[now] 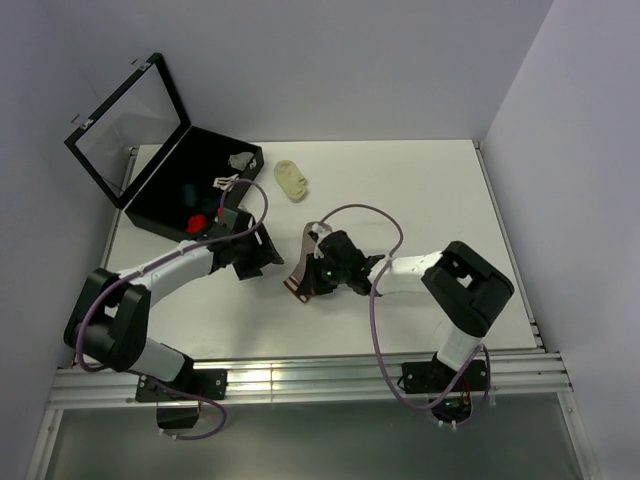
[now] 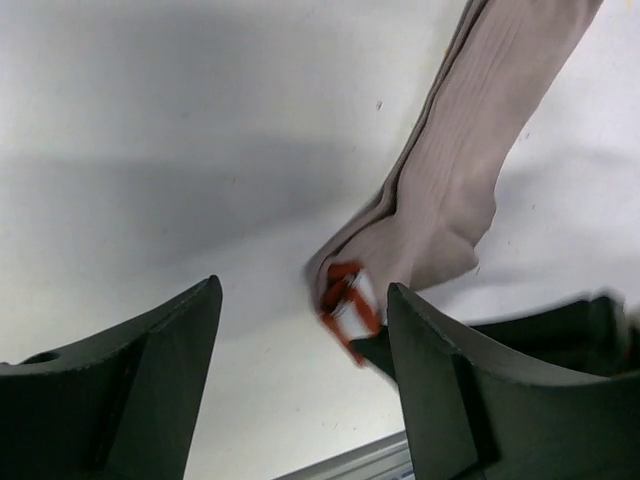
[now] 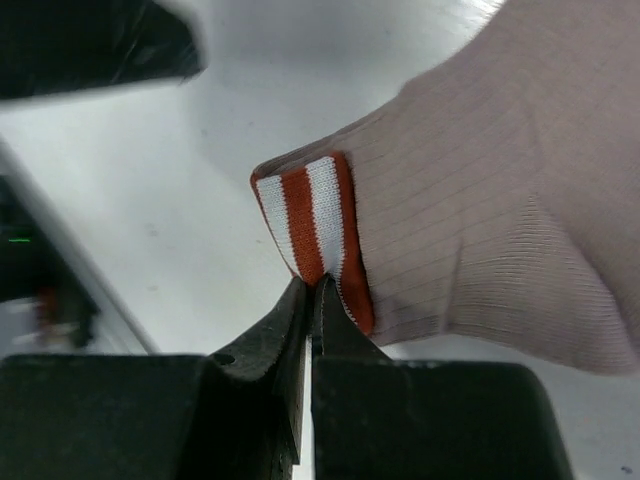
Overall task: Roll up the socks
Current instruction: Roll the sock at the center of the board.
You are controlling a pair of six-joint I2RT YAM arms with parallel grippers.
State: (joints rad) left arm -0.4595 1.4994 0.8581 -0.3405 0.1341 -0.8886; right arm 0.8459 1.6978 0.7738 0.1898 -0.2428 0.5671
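Note:
A dusty-pink sock (image 1: 303, 262) lies on the white table between my two grippers. In the right wrist view its red-and-white striped cuff (image 3: 310, 215) is pinched at the edge, with my right gripper (image 3: 313, 285) shut on it. The sock's body (image 3: 490, 210) runs off to the right. My left gripper (image 2: 300, 330) is open, its fingers (image 2: 150, 380) wide apart and nothing between them. The cuff (image 2: 345, 300) sits just beyond its tips, near the right finger. From above, the left gripper (image 1: 258, 252) is just left of the sock and the right gripper (image 1: 303, 285) is at the sock's near end.
An open black box (image 1: 165, 228) with its lid (image 1: 130, 125) raised stands at the back left. It holds red and blue cloth (image 1: 200, 218) and small white-grey items (image 1: 238, 160). A small pale-yellow sock (image 1: 292, 180) lies right of the box. Aluminium rails (image 1: 300, 378) edge the near side.

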